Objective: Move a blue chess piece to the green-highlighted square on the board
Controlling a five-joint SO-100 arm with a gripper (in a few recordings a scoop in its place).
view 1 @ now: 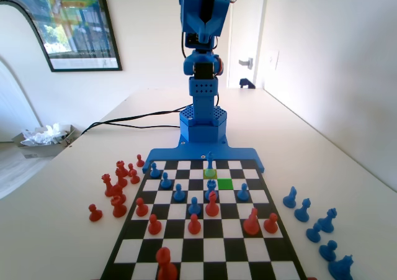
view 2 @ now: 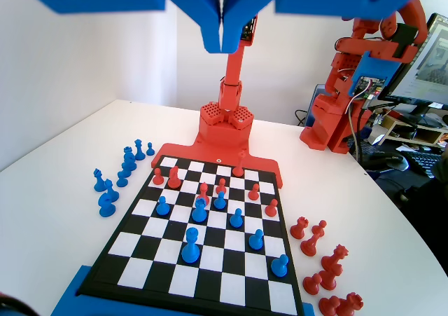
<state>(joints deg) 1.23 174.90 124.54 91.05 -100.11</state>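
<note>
The blue chess piece (view 1: 210,163), tall with a narrow pointed top, stands on the yellow-olive square near the far end of the board (view 1: 186,255) in the fixed view. The green-highlighted square (view 1: 225,184) lies one row nearer and one column to the right, with nothing on it. In the wrist view the same blue chess piece (view 2: 190,246) stands in the second row from the near edge of the board (view 2: 126,260). My gripper (view 2: 222,29) hangs high above the board, jaws pressed together with nothing between them. The blue arm (view 1: 203,75) stands raised behind the board.
Blue pawns (view 1: 211,185) and red pieces (view 1: 212,205) crowd the board's middle rows; a taller blue piece stands one row nearer and one column left of the green square. Off the board in the fixed view, blue pieces (view 1: 310,221) stand on the right and red ones (view 1: 118,187) on the left.
</note>
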